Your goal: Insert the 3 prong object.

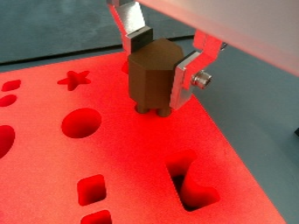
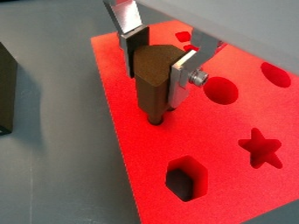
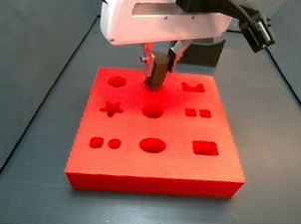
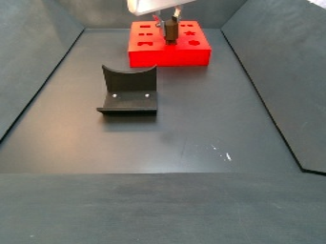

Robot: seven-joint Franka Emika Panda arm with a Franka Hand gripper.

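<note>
My gripper (image 1: 162, 74) is shut on the 3 prong object (image 1: 151, 81), a dark brown peg with short prongs underneath. It also shows in a wrist view (image 2: 153, 83). The prongs rest on or just above the top of the red board (image 1: 117, 157), near its back edge. In a side view the gripper (image 3: 159, 70) stands over the board's (image 3: 148, 169) rear middle, with the object (image 3: 157, 75) upright between the silver fingers (image 1: 184, 74). In a side view the board (image 4: 173, 52) lies far back, the gripper (image 4: 166, 24) above it.
The board has shaped holes: a star (image 2: 261, 149), a hexagon (image 2: 183, 178), rounds (image 1: 79, 124) and squares (image 3: 205, 147). A dark grey curved block (image 4: 128, 91) stands on the dark floor in front of the board. Dark walls enclose the floor.
</note>
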